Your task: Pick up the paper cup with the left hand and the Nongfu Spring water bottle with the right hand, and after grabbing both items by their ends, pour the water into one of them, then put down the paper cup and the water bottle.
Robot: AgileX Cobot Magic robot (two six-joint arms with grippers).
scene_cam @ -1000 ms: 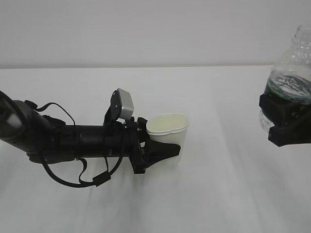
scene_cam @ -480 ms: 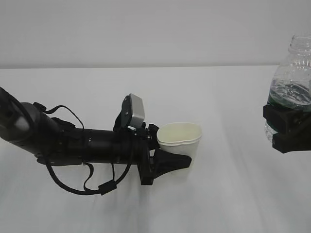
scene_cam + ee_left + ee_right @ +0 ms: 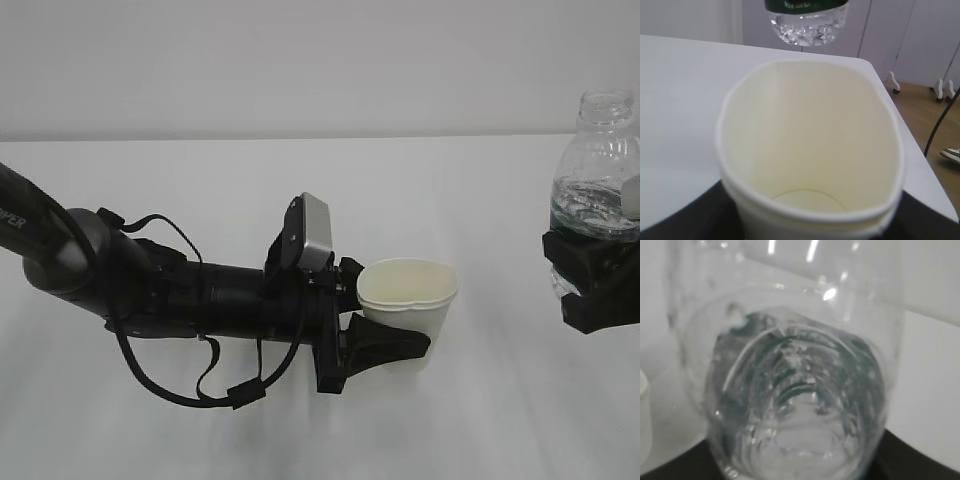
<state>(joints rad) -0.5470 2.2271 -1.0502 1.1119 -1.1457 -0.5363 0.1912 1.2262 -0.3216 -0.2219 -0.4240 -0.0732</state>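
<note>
My left gripper [image 3: 402,338] is shut on the paper cup [image 3: 410,300], squeezing its lower half so the rim is dented. The cup stands upright just above the table [image 3: 480,200]. In the left wrist view the paper cup [image 3: 810,145] fills the frame and its cream inside looks dry. The Nongfu Spring water bottle [image 3: 598,170] is held upright at the far right, capless neck up, with my right gripper [image 3: 592,285] shut round its lower body. The water [image 3: 590,208] fills its lower part. The bottle's base [image 3: 807,22] hangs beyond the cup; the bottle [image 3: 795,405] fills the right wrist view.
The white table's right edge [image 3: 900,105] lies just past the cup, with wooden floor [image 3: 932,115], a black cable [image 3: 940,120] and white wall panels [image 3: 910,35] beyond. A plain white wall [image 3: 300,60] stands behind the table.
My left arm has carried the cup to the right, closer to the bottle. The bottle has come slightly further into view and its neck now shows fully.
</note>
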